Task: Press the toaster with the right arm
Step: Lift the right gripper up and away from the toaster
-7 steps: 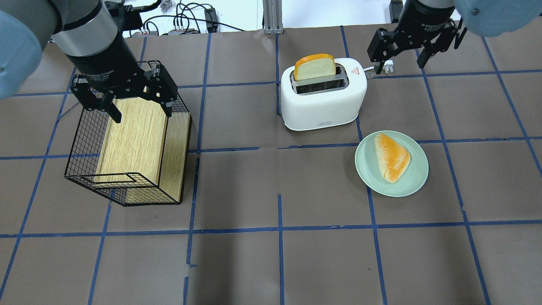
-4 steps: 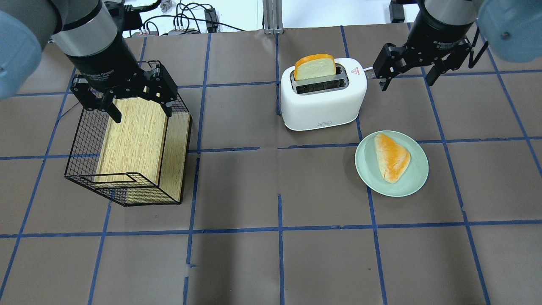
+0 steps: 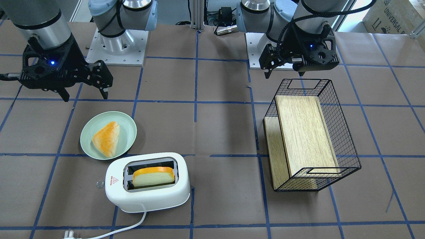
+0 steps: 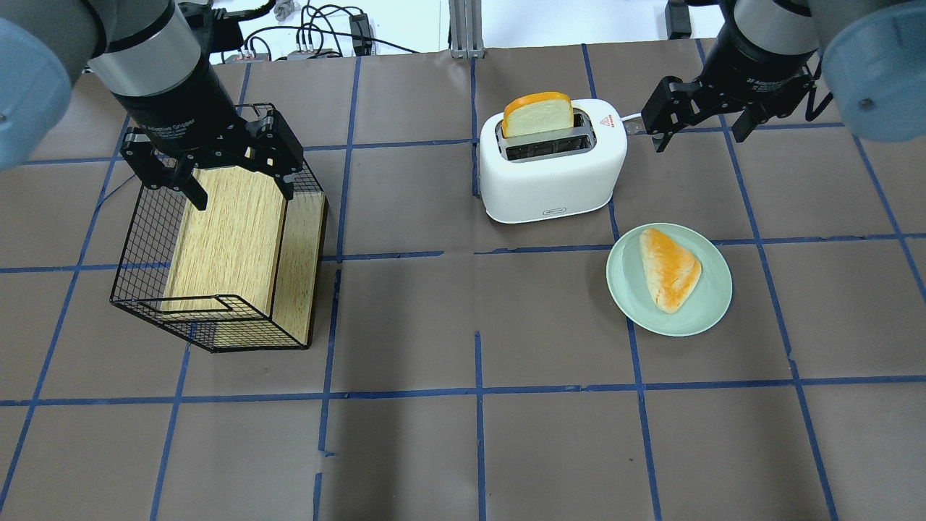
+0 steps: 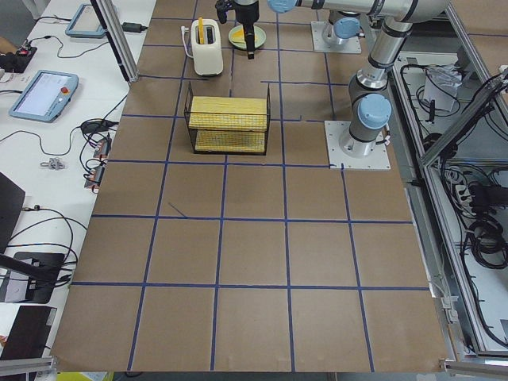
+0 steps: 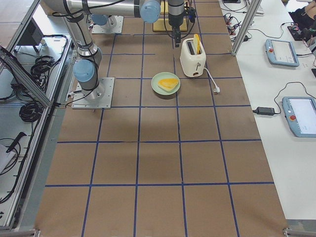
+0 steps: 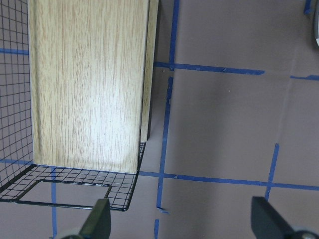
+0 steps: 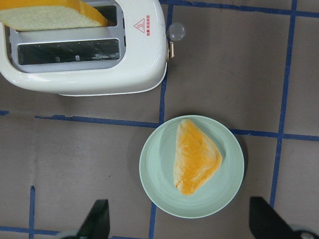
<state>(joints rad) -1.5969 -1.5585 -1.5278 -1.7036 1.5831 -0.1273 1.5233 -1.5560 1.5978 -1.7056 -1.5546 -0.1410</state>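
The white two-slot toaster (image 4: 553,174) stands at the table's far middle, with a bread slice (image 4: 539,114) upright in its far slot. It also shows in the front view (image 3: 149,194) and the right wrist view (image 8: 84,69), with its clear side knob (image 8: 176,32) at the end. My right gripper (image 4: 700,137) is open and empty. It hangs above the table to the right of the toaster's knob end, apart from it, and shows in the front view (image 3: 86,97). My left gripper (image 4: 242,197) is open and empty above the wire basket.
A pale green plate (image 4: 622,289) with a triangular bread piece (image 4: 669,268) lies near the toaster on its front right. A black wire basket (image 4: 137,289) holding wooden boards (image 4: 231,239) stands at the left. The toaster's white cord and plug (image 3: 69,234) lie beyond it.
My right gripper has moved rightward and a little nearer the robot in the overhead view, staying open. The left arm, toaster and plate have not moved.
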